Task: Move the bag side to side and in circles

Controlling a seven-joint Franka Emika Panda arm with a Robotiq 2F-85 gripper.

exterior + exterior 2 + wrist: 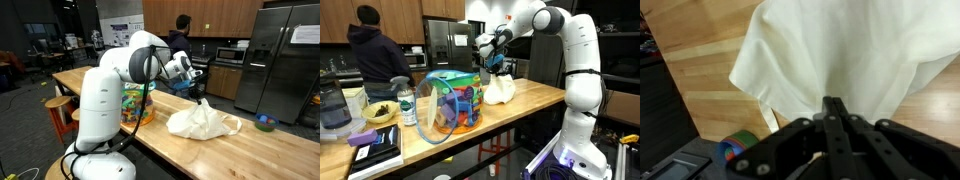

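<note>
The pincer (834, 103) has its fingers pressed together on a pinched fold at the top of the white cloth bag (840, 50). The bag's bottom rests on the wooden countertop (270, 150), well apart from a colourful plastic bin (455, 105).

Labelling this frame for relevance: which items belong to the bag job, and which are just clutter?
Job: white bag; gripper, shut on the bag's top.
Clutter: colourful plastic bin; green bowl; books; bottle.
</note>
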